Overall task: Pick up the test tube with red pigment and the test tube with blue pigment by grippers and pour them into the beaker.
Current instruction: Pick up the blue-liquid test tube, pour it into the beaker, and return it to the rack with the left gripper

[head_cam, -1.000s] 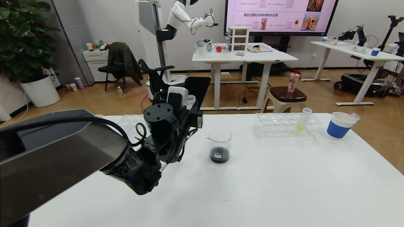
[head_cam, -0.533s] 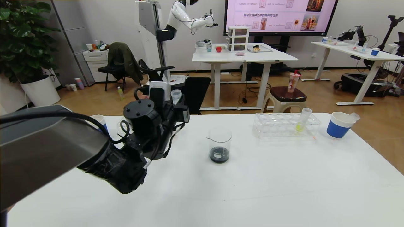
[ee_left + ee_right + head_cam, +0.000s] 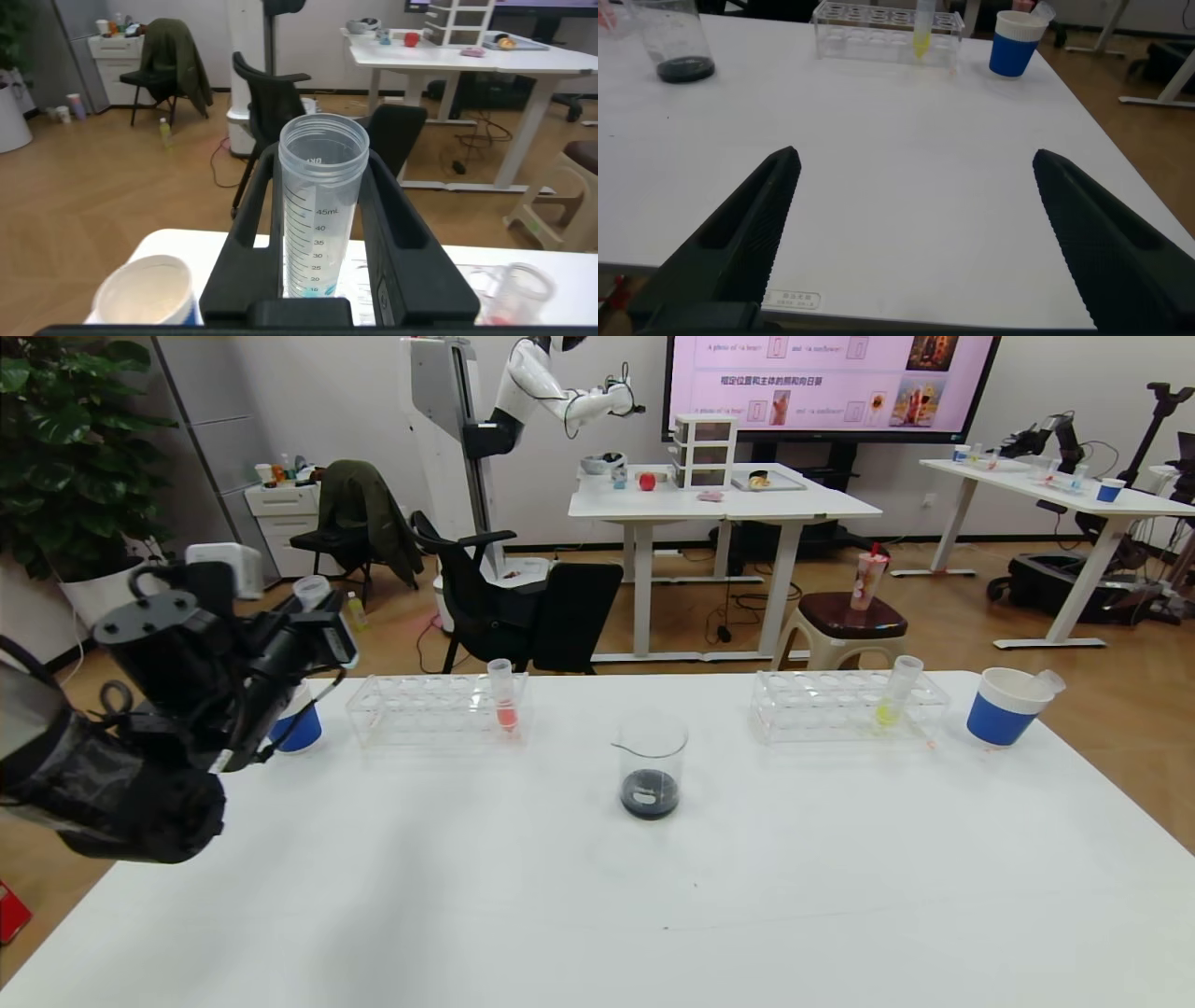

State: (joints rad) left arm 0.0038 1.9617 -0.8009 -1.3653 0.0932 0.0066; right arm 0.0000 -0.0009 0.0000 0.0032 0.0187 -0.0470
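Left black two-fingered gripper (image 3: 322,238) clamped on upright clear graduated plastic tube (image 3: 322,210), blue-banded white paper cup (image 3: 297,726) just beneath; right gripper (image 3: 915,233) fingers spread over white table (image 3: 906,140).

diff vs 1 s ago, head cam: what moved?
The left gripper, shut on a clear empty graduated plastic tube, swung from beside the small clear glass beaker out to the table's left edge, over the blue-banded white paper cup. That uncovered the left clear rack with its salmon-orange tube. Unchanged: beaker with dark liquid, right rack, right cup. The right gripper is open over the table.
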